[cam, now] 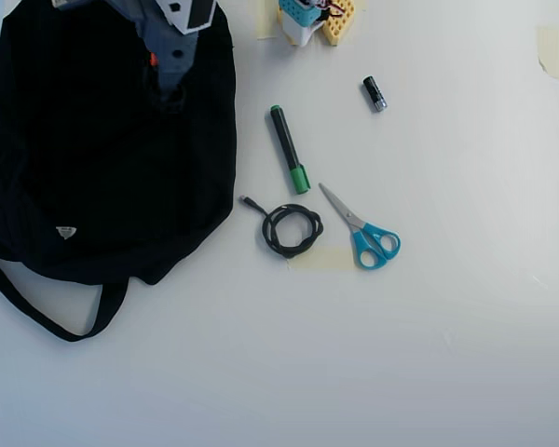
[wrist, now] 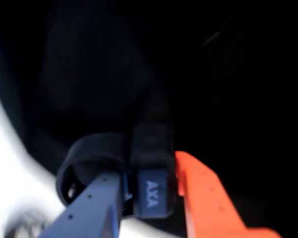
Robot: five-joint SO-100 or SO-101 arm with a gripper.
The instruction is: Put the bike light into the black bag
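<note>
White worktop (cam: 429,354) carries the bag (cam: 84,177), marker (cam: 288,148), cable (cam: 291,229) and scissors (cam: 363,231); above the bag, fingers (wrist: 104,198) pinch the light (wrist: 151,191).

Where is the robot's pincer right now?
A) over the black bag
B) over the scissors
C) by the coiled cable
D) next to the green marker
A: in the overhead view the pincer sits over the black bag, and the wrist view shows it shut on the bike light against dark fabric.
</note>
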